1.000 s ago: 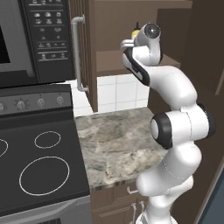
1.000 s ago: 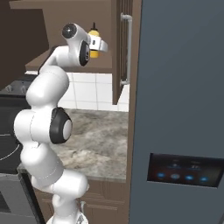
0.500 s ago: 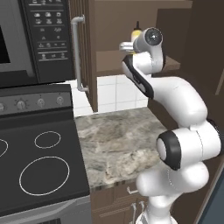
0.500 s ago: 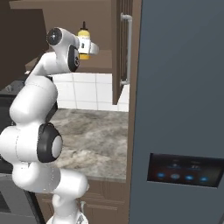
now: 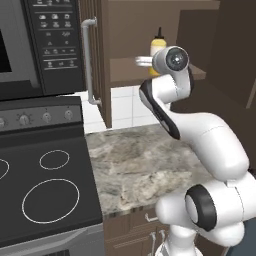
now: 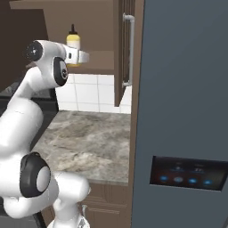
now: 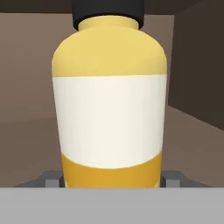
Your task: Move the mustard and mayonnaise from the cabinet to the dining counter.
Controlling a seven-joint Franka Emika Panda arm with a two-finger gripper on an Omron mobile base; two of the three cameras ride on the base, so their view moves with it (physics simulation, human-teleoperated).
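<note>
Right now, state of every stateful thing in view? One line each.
mustard: upright, cap on, held between the gripper's fingers, lifted off the shelf.
gripper: closed, a fingertip on each side of the mustard's lower part.
cabinet: doors open, shelf exposed.
stove: burners dark, nothing on them.
marble worktop: bare.
fridge: door shut, panel lights lit.

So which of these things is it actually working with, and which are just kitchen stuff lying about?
Part of the job:
- mustard, held upright in the gripper
- cabinet, door open
- gripper, closed on the bottle's lower part

Just there:
- stove
- microwave
- marble worktop
- fridge
</note>
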